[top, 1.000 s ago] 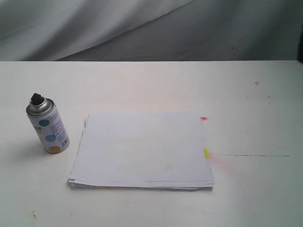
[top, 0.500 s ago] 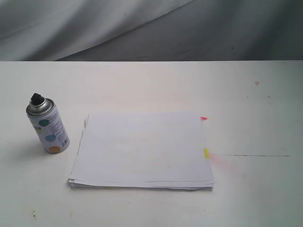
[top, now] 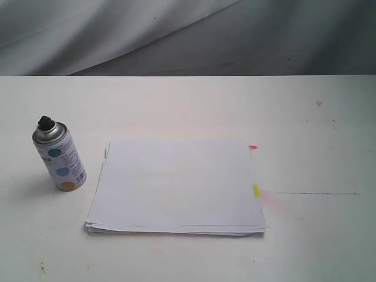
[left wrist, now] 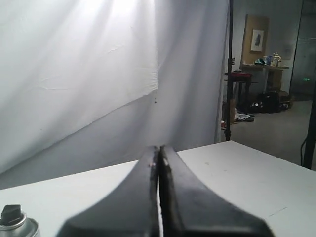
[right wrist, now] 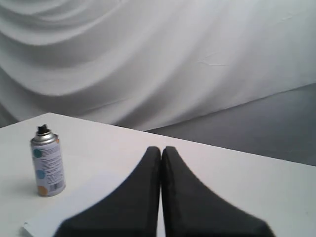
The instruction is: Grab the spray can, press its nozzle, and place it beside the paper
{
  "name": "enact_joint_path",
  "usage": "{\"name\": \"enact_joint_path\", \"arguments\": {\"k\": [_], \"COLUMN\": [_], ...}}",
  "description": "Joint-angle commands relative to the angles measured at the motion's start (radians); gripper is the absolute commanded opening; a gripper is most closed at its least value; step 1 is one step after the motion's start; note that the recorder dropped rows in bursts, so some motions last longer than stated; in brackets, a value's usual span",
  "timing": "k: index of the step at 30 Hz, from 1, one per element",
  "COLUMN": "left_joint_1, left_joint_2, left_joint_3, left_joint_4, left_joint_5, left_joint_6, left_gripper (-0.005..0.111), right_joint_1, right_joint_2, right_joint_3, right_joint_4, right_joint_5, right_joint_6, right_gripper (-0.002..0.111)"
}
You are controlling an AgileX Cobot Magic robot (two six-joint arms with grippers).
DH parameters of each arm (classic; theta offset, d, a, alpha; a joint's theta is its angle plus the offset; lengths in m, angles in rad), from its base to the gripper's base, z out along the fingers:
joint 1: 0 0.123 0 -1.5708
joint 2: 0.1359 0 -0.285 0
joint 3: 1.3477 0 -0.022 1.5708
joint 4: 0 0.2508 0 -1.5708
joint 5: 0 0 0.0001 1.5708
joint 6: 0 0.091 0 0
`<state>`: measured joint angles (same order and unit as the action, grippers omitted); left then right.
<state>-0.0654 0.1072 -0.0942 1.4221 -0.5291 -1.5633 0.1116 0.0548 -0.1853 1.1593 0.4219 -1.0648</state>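
The spray can (top: 59,157) stands upright on the white table, just left of the paper (top: 176,185); its black nozzle (top: 44,123) caps the silver dome. The paper stack lies flat mid-table with pink and yellow tabs on its right edge. Neither arm shows in the exterior view. In the left wrist view my left gripper (left wrist: 159,148) is shut and empty, with the nozzle (left wrist: 11,214) and the can's top low at the frame's corner. My right gripper (right wrist: 161,148) is shut and empty too, the spray can (right wrist: 47,161) standing beyond it.
A grey-white cloth backdrop (top: 147,35) hangs behind the table's far edge. A thin dark line (top: 317,193) and a faint pink stain (top: 273,201) mark the tabletop right of the paper. A room with furniture (left wrist: 261,74) shows past the backdrop.
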Motion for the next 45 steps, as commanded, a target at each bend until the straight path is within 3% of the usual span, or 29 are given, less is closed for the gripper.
{"name": "enact_joint_path", "arguments": {"k": [1,3,6,10,16,25,29,32,37,45], "left_joint_1": [0.002,0.002,0.002,0.002,0.002,0.002,0.002,-0.004,-0.044,-0.046], "left_joint_2": [0.000,0.000,0.000,0.000,0.000,0.000,0.000,0.000,0.000,0.000], "left_joint_3": [0.048,0.082,0.094,0.094,0.094,0.094,0.094,0.094,0.094,0.094], "left_joint_4": [-0.157,-0.308,-0.391,-0.389,-0.389,-0.402,-0.560,-0.786,-1.080,-1.055], "left_joint_5": [0.021,0.083,0.106,0.101,-0.020,-0.014,-0.055,-0.049,0.136,0.522], "left_joint_6": [0.209,0.271,0.315,0.311,0.309,0.366,0.499,0.672,0.944,0.972], "left_gripper": [0.000,0.000,0.000,0.000,0.000,0.000,0.000,0.000,0.000,0.000], "right_joint_1": [-0.002,-0.002,-0.002,-0.002,-0.002,-0.002,-0.002,-0.002,-0.002,-0.002], "right_joint_2": [-0.004,-0.004,-0.004,-0.004,-0.004,-0.004,-0.004,-0.004,-0.004,-0.004], "right_joint_3": [0.052,0.055,0.055,0.055,0.058,0.058,0.058,0.058,0.058,0.058], "right_joint_4": [0.078,0.100,0.100,0.100,0.100,0.100,0.100,0.100,0.100,0.103], "right_joint_5": [-0.099,-0.099,-0.099,-0.099,-0.096,-0.096,-0.096,-0.096,-0.096,-0.096], "right_joint_6": [-0.093,-0.112,-0.112,-0.112,-0.112,-0.112,-0.112,-0.112,-0.112,-0.112], "right_gripper": [0.000,0.000,0.000,0.000,0.000,0.000,0.000,0.000,0.000,0.000]}}
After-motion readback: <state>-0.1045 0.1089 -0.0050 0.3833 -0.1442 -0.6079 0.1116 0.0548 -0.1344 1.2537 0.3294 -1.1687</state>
